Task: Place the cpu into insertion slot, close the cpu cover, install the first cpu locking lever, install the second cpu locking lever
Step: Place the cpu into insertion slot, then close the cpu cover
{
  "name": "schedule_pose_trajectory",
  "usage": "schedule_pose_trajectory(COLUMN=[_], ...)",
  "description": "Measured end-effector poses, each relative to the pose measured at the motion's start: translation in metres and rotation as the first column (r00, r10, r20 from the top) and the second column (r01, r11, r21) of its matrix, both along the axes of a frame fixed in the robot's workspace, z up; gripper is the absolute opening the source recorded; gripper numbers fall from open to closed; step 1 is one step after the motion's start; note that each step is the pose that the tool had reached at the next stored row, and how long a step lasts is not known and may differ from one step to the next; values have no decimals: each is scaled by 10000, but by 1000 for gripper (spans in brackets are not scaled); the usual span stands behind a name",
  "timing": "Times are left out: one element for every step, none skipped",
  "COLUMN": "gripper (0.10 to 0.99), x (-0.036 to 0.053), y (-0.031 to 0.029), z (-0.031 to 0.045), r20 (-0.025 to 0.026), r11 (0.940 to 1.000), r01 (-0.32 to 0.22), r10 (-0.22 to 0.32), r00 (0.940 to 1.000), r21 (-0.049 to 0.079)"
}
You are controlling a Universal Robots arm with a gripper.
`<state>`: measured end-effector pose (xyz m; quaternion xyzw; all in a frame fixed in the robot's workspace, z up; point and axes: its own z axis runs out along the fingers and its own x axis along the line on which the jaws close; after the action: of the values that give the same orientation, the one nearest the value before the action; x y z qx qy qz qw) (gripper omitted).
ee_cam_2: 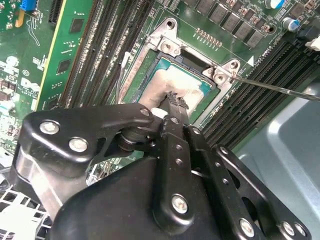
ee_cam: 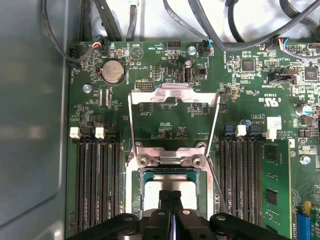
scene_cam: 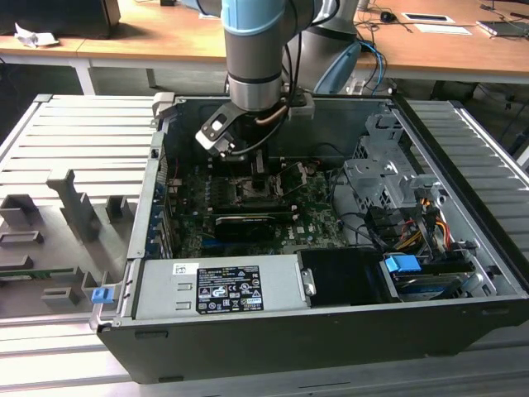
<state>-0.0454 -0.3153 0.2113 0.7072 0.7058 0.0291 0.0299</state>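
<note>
Hovering inside PC case (scene_cam: 331, 331) on grey desk (scene_cam: 66, 141): claw (scene_cam: 259, 178), tips right at cpu (ee_cam: 192, 192). Claw nearly shut in both wrist views, fingers close together w/ nothing between them. Tips on or just above cpu face; can't tell contact. Cpu lies flat in slot (ee_cam: 170, 160), silver face up, green edge showing. Cover (ee_cam: 174, 94) stands open, swung back from slot, board (scene_cam: 314, 215) visible through its cut-out. Thin lever (ee_cam_2: 275, 86) sticks out beside slot, not latched.

Handling, my guess: cpu light, stiff, thin; smooth face prob. slippery; contacts under it fragile, so take by opposite edges, no hard pressing. Cover is thin stiff steel, best pushed at free edge.

Containers: case holds board, cables (scene_cam: 421, 223), drive cage (scene_cam: 380, 178); slot holds cpu. Placement looks done; cover + levers not.
</note>
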Motion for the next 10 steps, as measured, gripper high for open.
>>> schedule_pose_trajectory(gripper=[106,106,106,106,106,106,106,106,106,106], x=[0,0,0,0,0,0,0,0,0,0], y=[0,0,0,0,0,0,0,0,0,0], z=[5,10,14,20,23,26,29,31,33,35], r20=[0,-1,-1,0,1,0,-1,0,0,0], r11=[10000,10000,10000,10000,10000,10000,10000,10000,10000,10000], r01=[1,2,2,2,2,2,2,2,1,2], r10=[-1,-2,-2,-2,-2,-2,-2,-2,-1,-2], r00=[10000,10000,10000,10000,10000,10000,10000,10000,10000,10000], r21=[-2,-4,-4,-3,-2,-3,-4,-3,-2,-3])
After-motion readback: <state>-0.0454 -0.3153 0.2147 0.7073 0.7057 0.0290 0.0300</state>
